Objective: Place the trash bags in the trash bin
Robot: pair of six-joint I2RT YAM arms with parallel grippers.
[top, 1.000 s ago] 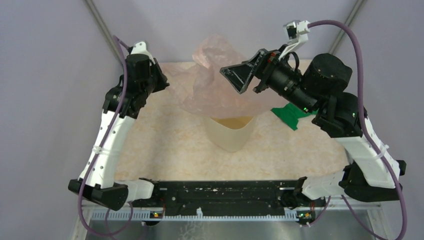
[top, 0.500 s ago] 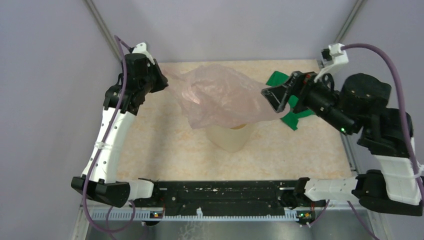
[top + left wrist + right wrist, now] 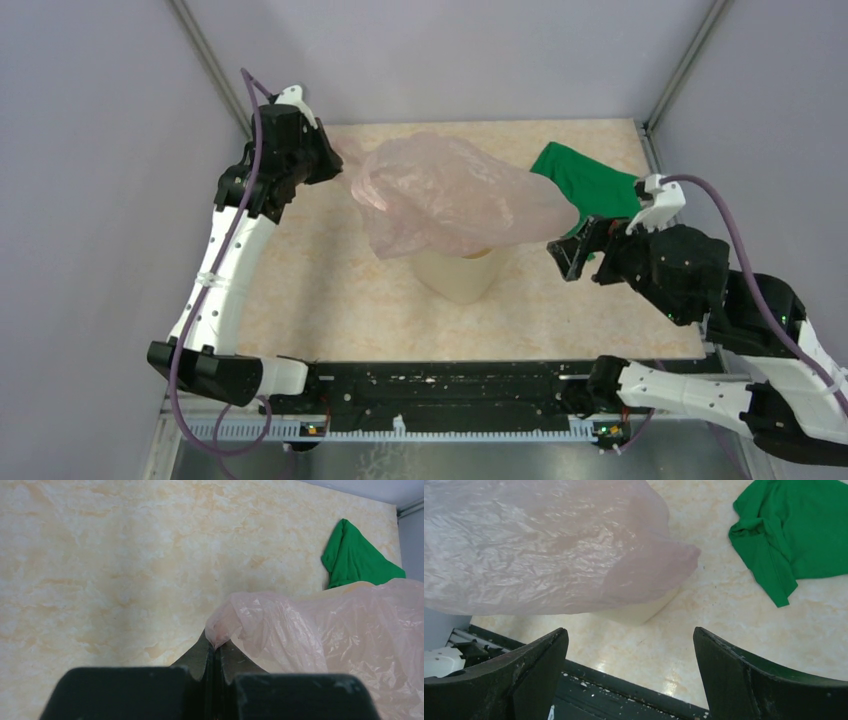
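The pink trash bag (image 3: 450,195) lies draped over the mouth of the beige trash bin (image 3: 458,275) at frame centre. The left gripper (image 3: 333,160), upper left, is clamped on the bag's corner; the right gripper (image 3: 567,258), right of the bin, has fingers wide apart, empty, near a green cloth (image 3: 590,180).

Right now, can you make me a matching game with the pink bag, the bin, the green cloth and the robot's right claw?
1 trash bag
2 trash bin
3 green cloth
4 right gripper

A lying crumpled on the table
B pale pink, draped over the trash bin
C cream, standing upright
D open, holding nothing

Pairs: 1-B, 2-C, 3-A, 4-D
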